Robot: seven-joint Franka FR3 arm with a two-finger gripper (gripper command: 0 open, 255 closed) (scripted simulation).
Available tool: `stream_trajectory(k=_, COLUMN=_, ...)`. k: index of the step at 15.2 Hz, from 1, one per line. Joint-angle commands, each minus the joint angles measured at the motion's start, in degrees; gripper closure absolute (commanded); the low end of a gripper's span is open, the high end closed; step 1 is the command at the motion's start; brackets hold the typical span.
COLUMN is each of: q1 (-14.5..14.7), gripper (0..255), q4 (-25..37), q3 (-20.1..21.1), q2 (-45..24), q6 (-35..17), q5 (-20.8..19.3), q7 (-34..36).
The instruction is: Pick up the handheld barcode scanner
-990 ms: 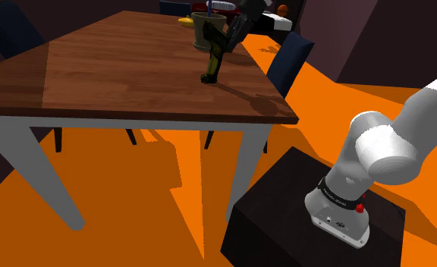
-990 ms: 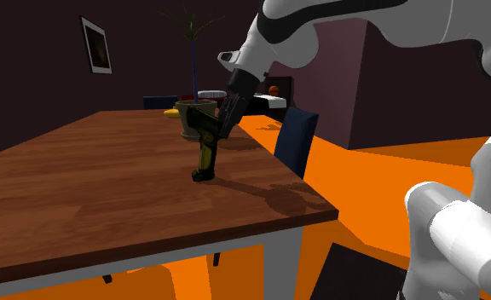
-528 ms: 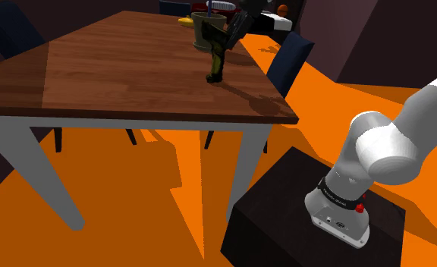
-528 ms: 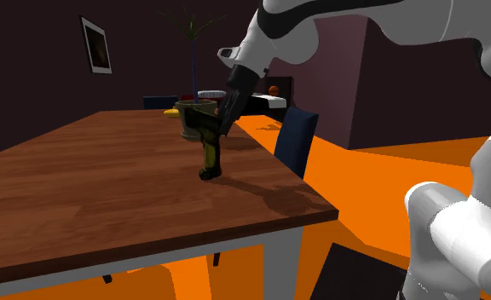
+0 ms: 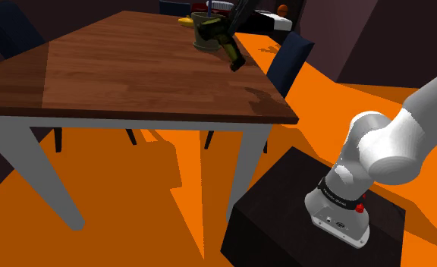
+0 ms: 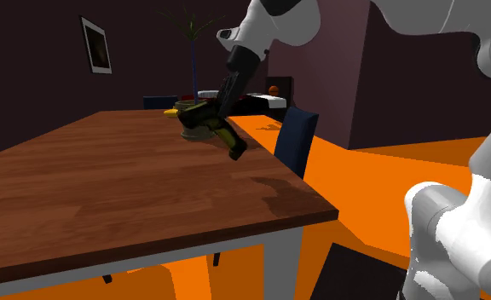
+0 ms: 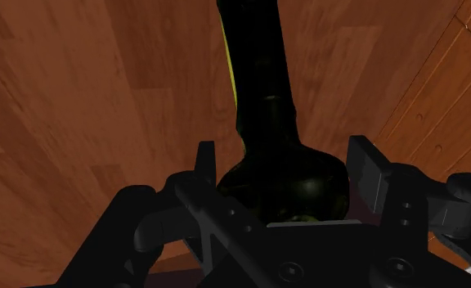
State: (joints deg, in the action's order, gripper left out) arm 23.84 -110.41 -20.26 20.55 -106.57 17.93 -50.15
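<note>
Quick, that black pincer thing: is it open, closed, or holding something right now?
Pincer: closed, holding the dark barcode scanner.

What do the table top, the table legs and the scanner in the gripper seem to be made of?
Table top: wood, judging by its brown plank grain, with a faint gloss. Table legs: plain pale grey, so the material stays unclear. Scanner: dark olive-black with a yellow-green streak, slightly shiny, perhaps plastic; it is clasped in the gripper.
</note>
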Motion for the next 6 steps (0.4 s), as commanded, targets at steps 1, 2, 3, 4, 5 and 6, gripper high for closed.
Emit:
stream_trajectory(k=1, q1=0.06, gripper=255, q4=1.94, q3=-0.08, q2=-0.35, q6=1.52, q5=-0.02, q7=0.46)
stream_trajectory(k=2, q1=0.10, gripper=255, q4=2.90, q3=-0.11, q2=-0.56, q6=2.25, q5=-0.02, q7=0.68)
stream_trajectory(k=3, q1=0.14, gripper=255, q4=3.88, q3=-0.16, q2=-0.79, q6=2.97, q5=-0.01, q7=0.90)
stream_trajectory(k=4, q1=0.18, gripper=255, q4=4.87, q3=-0.20, q2=-1.03, q6=3.71, q5=0.01, q7=1.11)
stream_trajectory(k=5, q1=0.19, gripper=255, q4=5.01, q3=-0.21, q2=-1.06, q6=3.82, q5=0.01, q7=1.15)
stream_trajectory(k=6, q1=0.19, gripper=255, q4=5.03, q3=-0.21, q2=-1.07, q6=3.82, q5=0.01, q7=1.15)
